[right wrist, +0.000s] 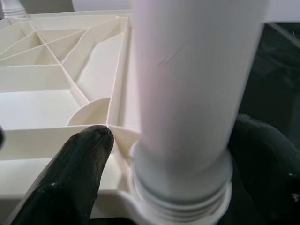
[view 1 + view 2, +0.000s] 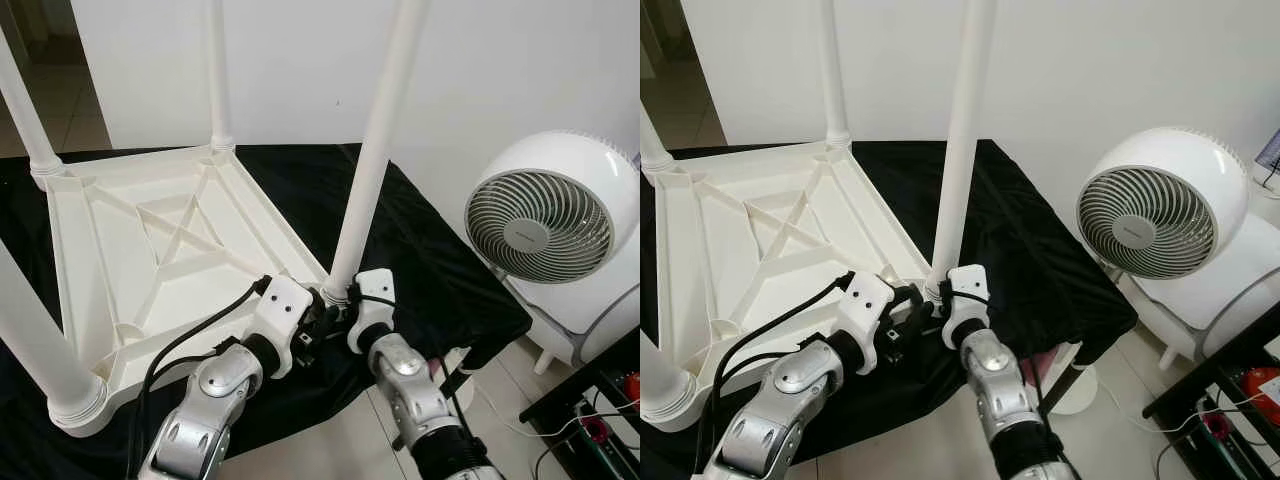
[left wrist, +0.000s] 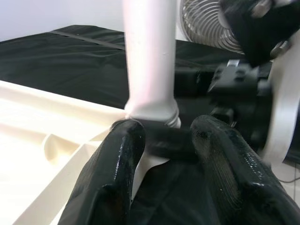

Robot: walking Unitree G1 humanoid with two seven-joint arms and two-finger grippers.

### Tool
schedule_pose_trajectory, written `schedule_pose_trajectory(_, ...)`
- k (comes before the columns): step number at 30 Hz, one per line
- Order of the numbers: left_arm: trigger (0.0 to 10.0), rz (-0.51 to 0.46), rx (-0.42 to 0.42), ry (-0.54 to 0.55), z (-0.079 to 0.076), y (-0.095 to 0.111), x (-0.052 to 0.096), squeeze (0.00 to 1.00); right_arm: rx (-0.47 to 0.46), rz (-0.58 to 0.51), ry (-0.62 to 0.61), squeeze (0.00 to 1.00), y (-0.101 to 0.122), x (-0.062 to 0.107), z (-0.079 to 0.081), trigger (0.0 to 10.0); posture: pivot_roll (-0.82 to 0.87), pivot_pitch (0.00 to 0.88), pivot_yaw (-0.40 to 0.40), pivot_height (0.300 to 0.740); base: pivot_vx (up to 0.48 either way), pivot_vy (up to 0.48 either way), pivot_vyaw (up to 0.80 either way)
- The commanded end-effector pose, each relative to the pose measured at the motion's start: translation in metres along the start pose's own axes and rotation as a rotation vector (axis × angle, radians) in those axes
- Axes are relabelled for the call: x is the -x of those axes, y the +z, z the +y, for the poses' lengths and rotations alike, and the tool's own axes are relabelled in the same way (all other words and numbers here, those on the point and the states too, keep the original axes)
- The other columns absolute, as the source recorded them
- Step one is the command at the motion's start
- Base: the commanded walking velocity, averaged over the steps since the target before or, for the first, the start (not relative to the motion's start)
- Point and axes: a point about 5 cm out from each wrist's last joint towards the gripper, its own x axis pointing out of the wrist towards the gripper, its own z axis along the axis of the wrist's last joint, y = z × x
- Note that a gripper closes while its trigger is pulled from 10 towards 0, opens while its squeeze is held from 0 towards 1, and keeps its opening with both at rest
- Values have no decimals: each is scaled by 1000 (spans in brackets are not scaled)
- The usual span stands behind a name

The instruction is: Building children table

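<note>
A white plastic children's table [image 2: 120,290] lies upside down on a black cloth [image 2: 425,260], its legs pointing up. Both grippers are at the foot of the near right leg [image 2: 375,150]. My right gripper [image 1: 178,136] is open and straddles this leg just above its threaded collar [image 1: 183,187], one finger on each side. My left gripper [image 3: 164,136] is open too, a little to the left at the table's corner, pointing at the same leg foot [image 3: 150,108]. Nothing is held in its fingers [image 3: 117,159].
Three more legs stand upright at the far right [image 2: 218,70], far left [image 2: 20,110] and near left [image 2: 30,340] corners. A white round fan [image 2: 545,215] stands right of the cloth's edge. A dark shelf with cables [image 2: 600,410] is at the lower right, above tiled floor.
</note>
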Motion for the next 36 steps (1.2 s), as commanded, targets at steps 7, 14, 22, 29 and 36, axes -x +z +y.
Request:
schedule_pose_trajectory(7, 10000, -3, -41, 66, 5, 0, 2, 0, 108, -50, 244, 0, 22, -4, -26, 10000, 91, 2, -89, 740, 0, 0, 0)
schedule_pose_trajectory(14, 10000, -30, -67, 37, 2, 2, 4, 0, 189, -11, 384, 0, 22, -10, -31, 10000, 100, 8, -89, 740, 0, 0, 0)
schedule_pose_trajectory(22, 10000, -25, -55, 3, 0, 2, 7, 0, 216, 81, 494, 0, 12, -20, -25, 10000, 118, 15, -86, 740, 0, 0, 0)
schedule_pose_trajectory(29, 10000, -23, -64, 12, 1, 2, 9, 0, 175, 125, 464, 0, 5, -25, -29, 0, 130, 22, -90, 740, 0, 0, 0)
schedule_pose_trajectory(36, 10000, -16, -60, 18, 1, 1, 11, 0, 163, 172, 361, 0, -6, -22, -35, 0, 130, 31, -89, 740, 0, 0, 0)
